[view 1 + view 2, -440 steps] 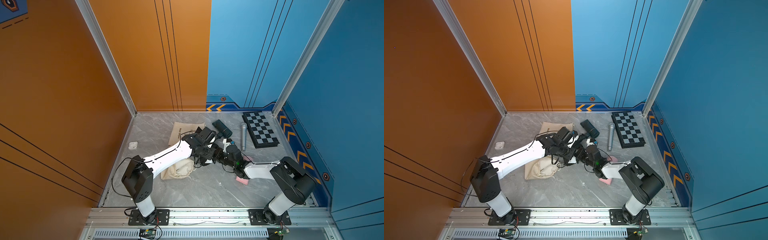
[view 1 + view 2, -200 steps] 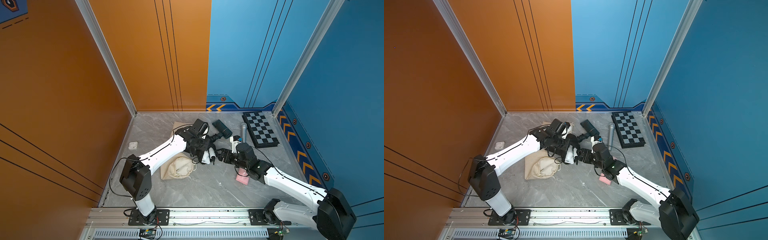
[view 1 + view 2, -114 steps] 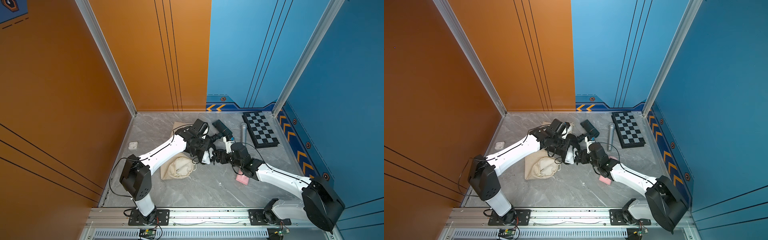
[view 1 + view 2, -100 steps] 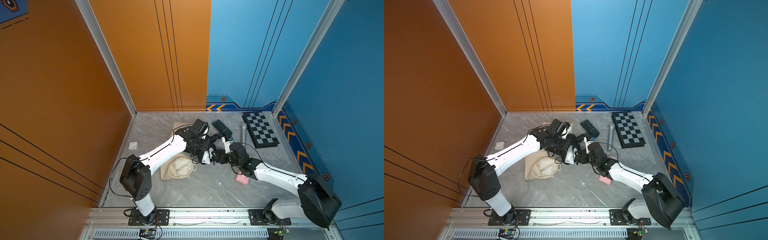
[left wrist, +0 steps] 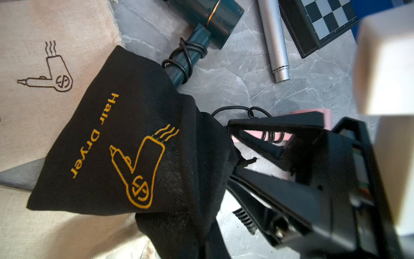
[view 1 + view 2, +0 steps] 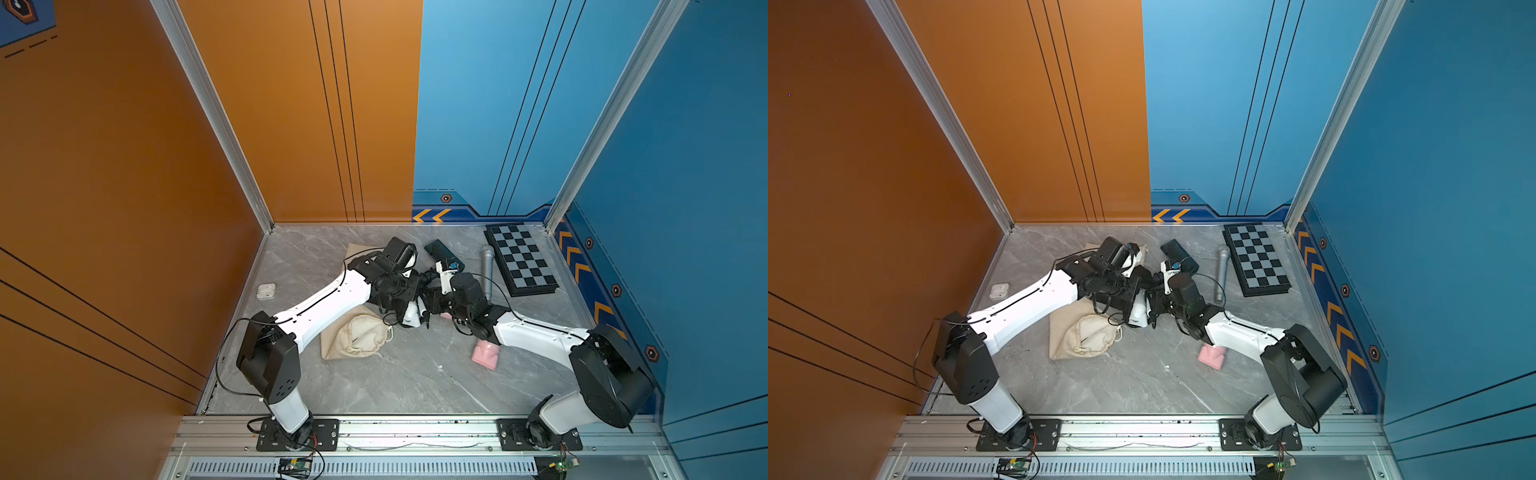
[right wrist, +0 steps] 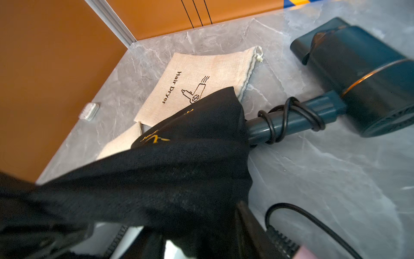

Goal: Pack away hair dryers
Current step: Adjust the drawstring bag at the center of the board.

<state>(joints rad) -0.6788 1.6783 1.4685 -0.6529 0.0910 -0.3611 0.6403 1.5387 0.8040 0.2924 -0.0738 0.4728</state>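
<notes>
**Ana:** What is the step here?

**Ben:** Opening the mouth of the black bag [image 5: 134,145], I'd judge. The left pincer [image 6: 405,301] is clamped tight on the cloth and holds the bag up off the worktop [image 6: 395,382]. The right pincer [image 5: 231,150] stands roughly half apart, with one jaw on each side of the rim by the drawstring [image 5: 247,161]. I see no pinch yet.

**Ana:** How should it be done?

**Ben:** Take one layer of the rim only, opposite the left pincer's hold. Keep the drawstring out of the jaws, or pulling may cinch the mouth shut. Then draw the two pincers apart evenly, so the mouth gapes and does not twist.

**Ana:** Where are the dryers?

**Ben:** The dark dryer [image 7: 358,76] lies beyond the right pincer's tips, past the bag, and its cord-wound handle runs under the bag's far corner. The pink dryer [image 6: 484,357] lies beneath the right pincer and back along its forearm. The white dryer [image 6: 410,316] shows just below the left pincer, between the two pincers, and is mostly hidden.

**Ana:** Is there any writing?

**Ben:** "Hair Dryer" is printed in orange on the black bag, beside a drawn dryer with a round emblem I can't read. The flat beige bag [image 7: 201,74] beyond carries the same words and drawing in dark print. I can read no brand on the dryers.
</notes>
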